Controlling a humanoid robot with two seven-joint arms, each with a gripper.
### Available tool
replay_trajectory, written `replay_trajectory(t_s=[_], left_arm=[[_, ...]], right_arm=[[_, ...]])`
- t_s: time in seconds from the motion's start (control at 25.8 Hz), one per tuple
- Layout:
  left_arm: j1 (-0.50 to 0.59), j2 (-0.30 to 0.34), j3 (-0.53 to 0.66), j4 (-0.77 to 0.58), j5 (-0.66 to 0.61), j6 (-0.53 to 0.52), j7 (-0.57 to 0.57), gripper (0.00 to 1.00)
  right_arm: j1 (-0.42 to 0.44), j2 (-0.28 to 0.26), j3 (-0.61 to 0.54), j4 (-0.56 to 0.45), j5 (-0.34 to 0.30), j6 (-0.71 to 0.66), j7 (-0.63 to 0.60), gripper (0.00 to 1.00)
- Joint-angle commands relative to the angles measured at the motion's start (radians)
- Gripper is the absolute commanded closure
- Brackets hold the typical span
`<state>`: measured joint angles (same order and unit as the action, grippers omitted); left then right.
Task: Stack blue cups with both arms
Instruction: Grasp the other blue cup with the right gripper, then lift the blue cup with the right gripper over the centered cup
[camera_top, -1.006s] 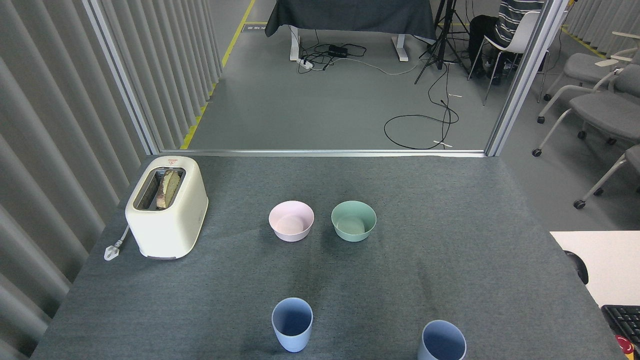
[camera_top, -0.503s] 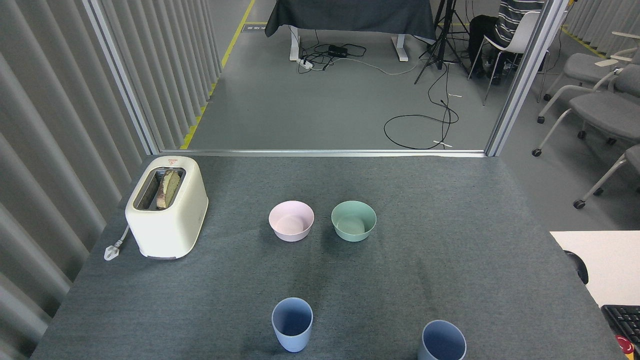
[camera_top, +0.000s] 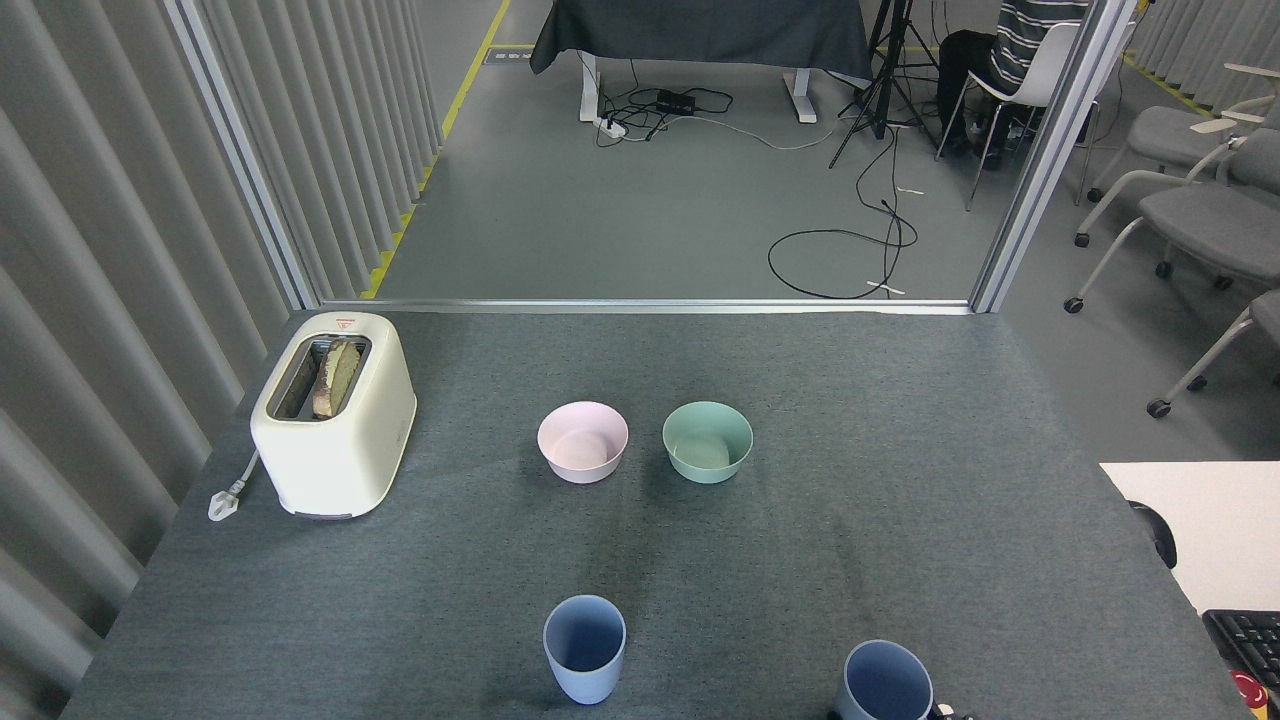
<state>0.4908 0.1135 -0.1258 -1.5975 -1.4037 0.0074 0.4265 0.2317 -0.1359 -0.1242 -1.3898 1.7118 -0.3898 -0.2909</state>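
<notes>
You are looking down at a wide grey counter (camera_top: 900, 480) that is carrying everything in play. At its far left a cream toaster (camera_top: 335, 425) is sitting with bread in the slot. In the middle, a pink bowl (camera_top: 583, 441) and a green bowl (camera_top: 707, 441) are standing side by side, just apart. Nearest you, the two blue cups are waiting upright and open-mouthed: the left blue cup (camera_top: 585, 648) near the centre of the front edge, the right blue cup (camera_top: 884, 683) well apart from it, partly cut off by the bottom of the view.

Nothing is being stacked yet; both cups are standing separately, so the whole job is lying ahead of you: grasping each cup and nesting one in the other.

Compared with half a second ago, a small dark-and-white part (camera_top: 945, 712) is appearing just beside the right cup's base, probably your right arm arriving. Its jaws are hidden, so you cannot tell their state; the left arm is out of view.
</notes>
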Motion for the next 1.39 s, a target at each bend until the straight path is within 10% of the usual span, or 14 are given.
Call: replay_trajectory(t_s=[0.0,0.15,0.46,0.97,1.35], left_arm=[[0.0,0.0,0.0,0.001,0.0,0.0,0.0,0.0],[0.0,0.0,0.0,0.001,0.0,0.0,0.0,0.0],[-0.001,0.0,0.0,0.001,0.0,0.0,0.0,0.0],[-0.001,0.0,-0.002,0.001,0.0,0.002,0.001,0.0],[-0.003,0.0,-0.002,0.011,0.005,0.005,0.001,0.0]], right_arm=[[-0.029,-0.001,0.011,0.029,0.0,-0.001,0.001,0.0],[-0.037,0.002,0.014,0.037,0.0,0.0,-0.002,0.06],[-0.028,0.007,0.031,0.008,-0.009,-0.008,-0.013,0.49],[-0.374,0.167,0.268,0.014,0.058,0.085,0.187,0.5],[-0.353,0.22,0.439,-0.024,0.092,0.097,0.358,0.47]])
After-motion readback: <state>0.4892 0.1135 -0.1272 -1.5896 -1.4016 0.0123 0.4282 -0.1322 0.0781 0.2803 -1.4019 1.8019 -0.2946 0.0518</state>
